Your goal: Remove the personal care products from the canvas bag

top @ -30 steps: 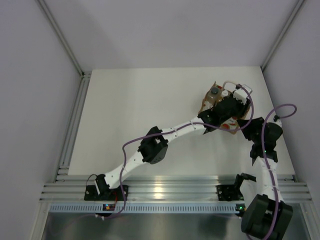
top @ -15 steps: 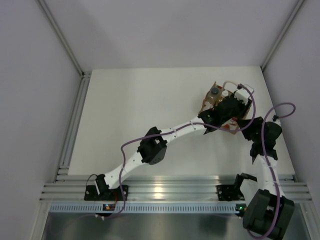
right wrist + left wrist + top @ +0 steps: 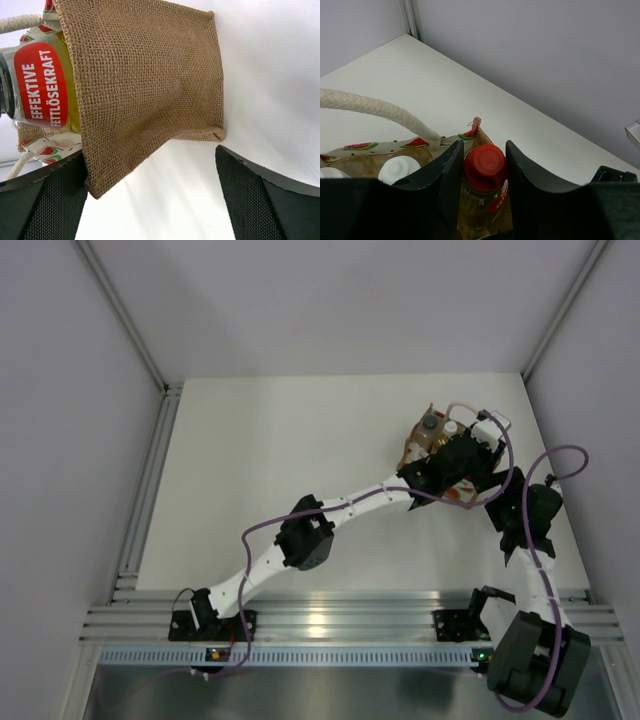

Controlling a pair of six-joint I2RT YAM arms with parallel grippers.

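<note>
The canvas bag [image 3: 428,443] sits at the table's far right. In the left wrist view my left gripper [image 3: 484,156] is shut on the red cap [image 3: 486,164] of the yellow bottle, which stands at the bag's end. Two white caps [image 3: 399,170] of amber bottles show further along inside the bag, under a cream handle [image 3: 375,110]. A dark grey cap [image 3: 431,424] shows from above. My right gripper [image 3: 150,192] is open, its fingers [image 3: 260,200] spread on either side of the bag's burlap panel [image 3: 145,80] without touching it. The yellow bottle's red label [image 3: 40,87] shows beside that panel.
Both arms crowd the bag near the table's right edge [image 3: 545,440]. The back wall [image 3: 545,60] rises close behind the bag. White tabletop [image 3: 280,450] stretches to the left. An aluminium rail [image 3: 330,620] runs along the near edge.
My right gripper has opened wide and let go of the bag's burlap, and its arm has shifted slightly. The left gripper keeps its hold on the red-capped bottle.
</note>
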